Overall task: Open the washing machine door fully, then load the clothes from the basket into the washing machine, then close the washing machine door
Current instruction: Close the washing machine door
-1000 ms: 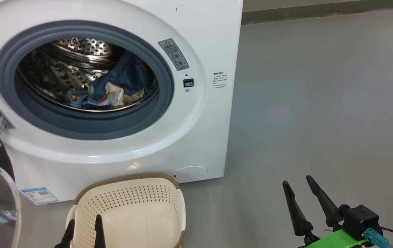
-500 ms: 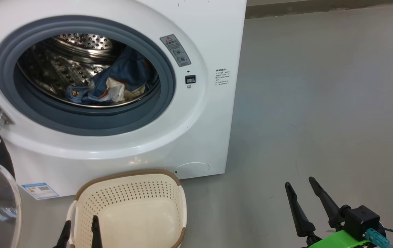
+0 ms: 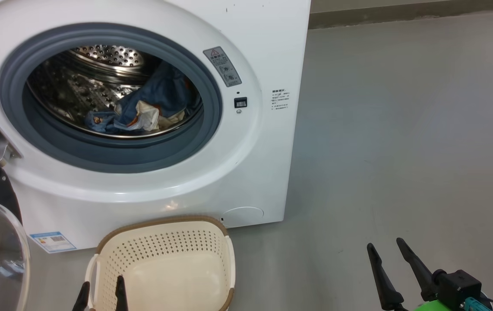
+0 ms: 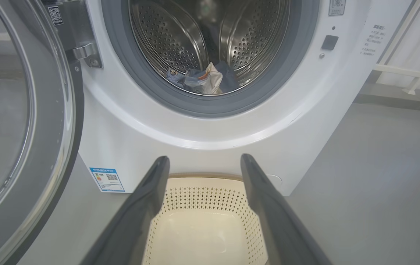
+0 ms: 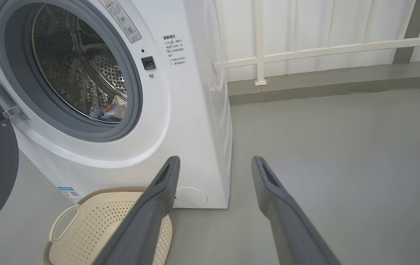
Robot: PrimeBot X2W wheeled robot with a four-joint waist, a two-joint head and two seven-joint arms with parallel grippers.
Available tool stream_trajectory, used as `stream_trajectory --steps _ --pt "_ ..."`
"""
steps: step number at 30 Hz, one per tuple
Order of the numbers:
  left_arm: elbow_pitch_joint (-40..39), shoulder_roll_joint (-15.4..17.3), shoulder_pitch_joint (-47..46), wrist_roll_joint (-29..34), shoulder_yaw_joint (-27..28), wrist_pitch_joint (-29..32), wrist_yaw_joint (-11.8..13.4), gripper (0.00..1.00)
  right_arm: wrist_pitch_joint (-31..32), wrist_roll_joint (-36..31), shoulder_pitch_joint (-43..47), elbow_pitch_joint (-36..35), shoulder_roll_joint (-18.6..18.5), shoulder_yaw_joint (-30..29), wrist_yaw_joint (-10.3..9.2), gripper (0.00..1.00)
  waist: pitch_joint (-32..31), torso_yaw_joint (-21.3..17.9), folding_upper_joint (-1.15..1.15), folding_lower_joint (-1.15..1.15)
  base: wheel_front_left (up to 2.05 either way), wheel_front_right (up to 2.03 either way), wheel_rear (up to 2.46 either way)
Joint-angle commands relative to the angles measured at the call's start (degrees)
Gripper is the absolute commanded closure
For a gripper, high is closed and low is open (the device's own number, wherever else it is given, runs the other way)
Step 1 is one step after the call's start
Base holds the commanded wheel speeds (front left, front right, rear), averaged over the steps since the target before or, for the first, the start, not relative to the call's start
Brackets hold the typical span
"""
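Ahead of my right gripper (image 5: 215, 159): bare grey floor (image 5: 342, 147), white railing (image 5: 305, 49) along far wall. Up-left of it, washing machine (image 3: 255, 172). Left of my left gripper (image 4: 204, 158), washing machine door (image 4: 48, 129) swung wide. Since half second ago head camera shifts slightly; clothes (image 3: 143, 114) lie same in drum, beyond both grippers; basket (image 3: 164, 226) same spot against machine. Left fingers spread apart over basket, gripping nothing. Right fingers spread apart above floor, pointing forward.

both hands (image 3: 102, 287) (image 3: 387, 252) open, empty
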Motion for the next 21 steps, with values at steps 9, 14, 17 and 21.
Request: stream_trajectory --steps 9,14,17,21 --pt "-1.43 0.59 -0.38 0.80 2.22 -0.37 -0.23 0.00 -0.28 -0.83 -0.73 -1.25 -0.65 0.64 0.35 0.00 -0.27 -0.55 0.00 0.00 0.00 0.00 0.00" --pt "-1.43 0.59 -0.38 0.66 2.19 -0.37 -0.07 0.00 -0.28 -1.01 -0.90 -1.45 -0.67 0.22 0.35 0.00 -0.30 -0.57 0.00 0.00 0.00 0.00 0.00" --pt "-1.51 0.59 -0.41 0.56 2.19 -0.37 0.08 0.00 -0.28 -1.04 -0.92 -1.53 -0.61 0.01 0.35 0.00 -0.35 -0.43 0.00 0.00 0.00 0.00 0.00" --pt "-1.45 0.59 -0.34 1.16 2.34 -0.37 0.79 0.00 -0.28 -1.08 -0.95 -1.55 -0.48 -0.07 0.35 0.00 -0.43 -0.29 0.00 0.00 -0.03 0.03 0.00"
